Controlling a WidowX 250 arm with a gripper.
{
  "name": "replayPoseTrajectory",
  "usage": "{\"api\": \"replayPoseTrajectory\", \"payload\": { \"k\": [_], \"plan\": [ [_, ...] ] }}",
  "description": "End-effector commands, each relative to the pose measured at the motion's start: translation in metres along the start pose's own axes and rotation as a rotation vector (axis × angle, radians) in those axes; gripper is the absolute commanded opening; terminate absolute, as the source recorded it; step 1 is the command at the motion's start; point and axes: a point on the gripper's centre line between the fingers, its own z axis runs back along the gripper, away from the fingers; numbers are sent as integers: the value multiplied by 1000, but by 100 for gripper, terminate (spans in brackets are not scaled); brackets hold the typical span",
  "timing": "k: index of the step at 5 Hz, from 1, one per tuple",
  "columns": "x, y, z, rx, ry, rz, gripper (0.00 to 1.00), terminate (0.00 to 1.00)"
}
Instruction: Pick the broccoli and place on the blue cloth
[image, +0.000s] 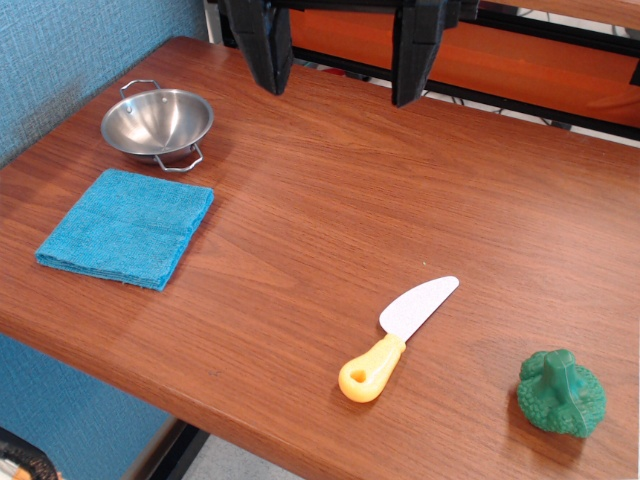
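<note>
Green broccoli lies well apart from the raised, open pincer.

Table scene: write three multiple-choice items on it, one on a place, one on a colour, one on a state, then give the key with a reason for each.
1. Where does the broccoli lie?
A. On the cloth
B. In the bowl
C. On the table, near its front right corner

2. What colour is the handle of the knife?
A. Yellow-orange
B. Blue
C. Black

3. How does the gripper stand?
A. Shut on the broccoli
B. Open and holding nothing, at the far edge
C. Resting on the cloth

Key:
1 C: the broccoli sits on bare wood to the right of the knife, far from cloth and bowl.
2 A: the handle is yellow-orange, the blade white.
3 B: the two black jaws hang well apart above the table's far side, with nothing between them.
</note>
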Motion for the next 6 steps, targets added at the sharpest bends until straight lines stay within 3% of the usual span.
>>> {"api": "replayPoseTrajectory", "payload": {
  "k": [1,2,4,5,6],
  "plan": [
    [0,0,0,0,0,0,100,0],
    [-11,-25,-18,-65,17,-71,100,0],
    [-34,-79,-76,-45,82,-221,100,0],
    [-47,-99,-107,-98,138,-276,100,0],
    [-52,-122,-124,-156,133,-319,100,0]
  ]
}}
